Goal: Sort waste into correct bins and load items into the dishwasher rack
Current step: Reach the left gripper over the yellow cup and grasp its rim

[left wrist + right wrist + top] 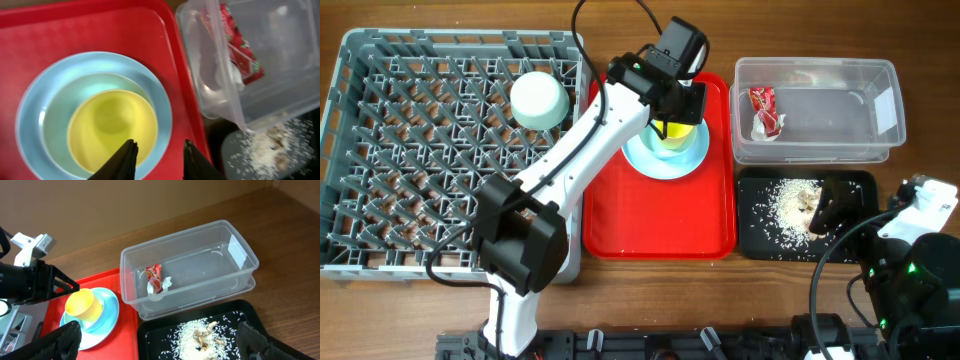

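Note:
A small yellow cup sits in a mint-green bowl on the light blue plate, which lies on the red tray. My left gripper hovers just over the cup's rim, slightly open with nothing in it; one finger is over the cup's inside, the other outside it. Another mint-green bowl sits upside down in the grey dishwasher rack. A red-and-white wrapper lies in the clear tub. Rice scraps are piled in the black tray. My right gripper hangs wide open above that tray.
The red serving tray lies between the rack and the two bins, the plate in its far half. The left arm reaches across the rack's right edge. The tub stands right behind the black tray. Bare wooden table runs along the front.

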`<action>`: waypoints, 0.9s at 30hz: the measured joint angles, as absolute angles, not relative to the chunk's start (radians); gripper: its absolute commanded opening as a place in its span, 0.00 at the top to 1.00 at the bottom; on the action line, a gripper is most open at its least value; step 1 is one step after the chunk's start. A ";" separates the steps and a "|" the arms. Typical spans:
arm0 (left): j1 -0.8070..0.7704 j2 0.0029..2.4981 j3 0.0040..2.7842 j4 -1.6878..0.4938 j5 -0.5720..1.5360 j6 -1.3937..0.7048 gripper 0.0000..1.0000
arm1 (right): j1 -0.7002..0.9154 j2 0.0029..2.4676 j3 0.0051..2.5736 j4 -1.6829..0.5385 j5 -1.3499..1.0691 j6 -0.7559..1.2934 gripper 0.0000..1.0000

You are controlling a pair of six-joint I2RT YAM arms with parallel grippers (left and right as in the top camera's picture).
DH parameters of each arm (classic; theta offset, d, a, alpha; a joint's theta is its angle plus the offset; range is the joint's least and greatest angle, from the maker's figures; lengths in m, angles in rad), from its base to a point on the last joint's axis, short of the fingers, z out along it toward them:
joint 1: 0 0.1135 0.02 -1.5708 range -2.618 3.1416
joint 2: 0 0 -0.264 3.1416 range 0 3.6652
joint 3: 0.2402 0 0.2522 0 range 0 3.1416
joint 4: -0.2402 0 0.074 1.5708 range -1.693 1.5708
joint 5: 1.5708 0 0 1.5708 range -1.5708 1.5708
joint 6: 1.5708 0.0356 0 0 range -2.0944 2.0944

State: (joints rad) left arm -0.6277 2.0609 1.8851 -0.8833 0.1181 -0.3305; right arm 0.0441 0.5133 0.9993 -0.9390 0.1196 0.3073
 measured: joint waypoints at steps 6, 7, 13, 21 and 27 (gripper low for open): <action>-0.652 2.063 1.885 -0.881 0.026 -0.330 0.80 | 0.044 0.513 0.999 -0.939 0.120 0.307 0.00; -0.659 2.063 1.885 -0.880 0.022 -0.331 0.80 | 0.044 0.513 0.999 -0.939 0.120 0.307 0.00; -0.717 2.078 1.885 -0.846 -0.019 -0.329 0.85 | 0.044 0.513 0.999 -0.939 0.120 0.307 0.00; -0.720 2.167 1.885 -0.852 -0.056 -0.329 0.84 | 0.044 0.513 0.999 -0.939 0.120 0.307 0.00; -0.720 2.172 1.885 -0.864 -0.056 -0.329 0.85 | 0.044 0.513 0.999 -0.939 0.120 0.307 0.00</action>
